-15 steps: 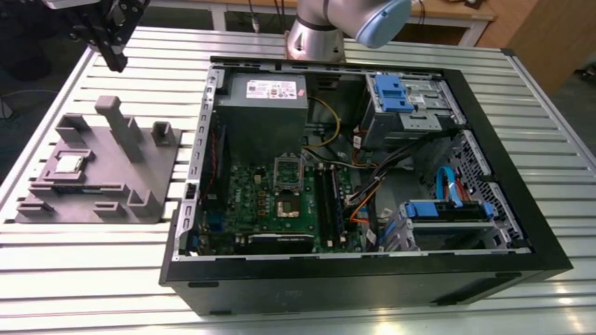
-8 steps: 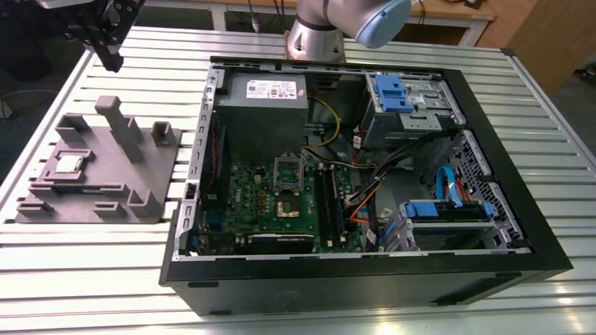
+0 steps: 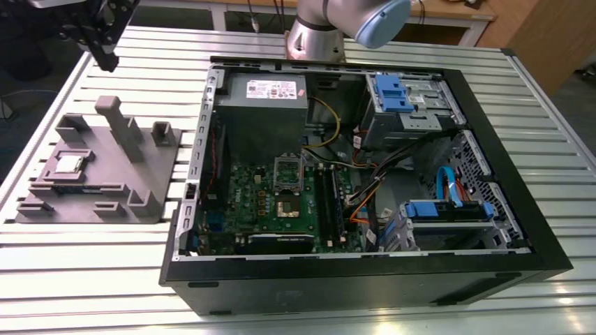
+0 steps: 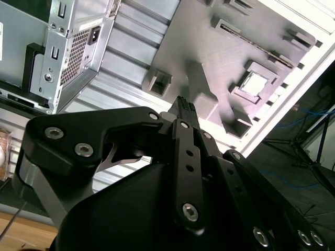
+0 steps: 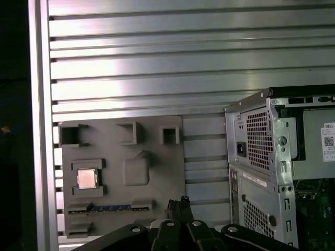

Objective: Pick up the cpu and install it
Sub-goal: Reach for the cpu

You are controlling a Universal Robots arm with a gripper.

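Observation:
The cpu (image 3: pixel 70 164) is a small silvery square lying in a recess of the grey holder block (image 3: pixel 139 181), on the table at the exterior view's left of the computer. Both wrist views look down on the cpu (image 4: pixel 253 84) (image 5: pixel 87 178) from high up. My gripper (image 3: pixel 102 59) hangs well above the table, beyond the block's far end. Its black fingers (image 5: pixel 180 203) are shut together with nothing between them. Inside the open computer case (image 3: pixel 521 230), the motherboard's socket (image 3: pixel 287 204) lies bare, with its silver cover plate (image 3: pixel 287 167) beside it.
The grey holder block (image 5: pixel 152 157) has a tall post (image 3: pixel 119 122) standing up near the cpu. A power supply box (image 3: pixel 268 94), blue drive brackets (image 3: pixel 391 91) and loose cables (image 3: pixel 373 188) crowd the case. The slatted metal table (image 3: pixel 93 279) runs around both.

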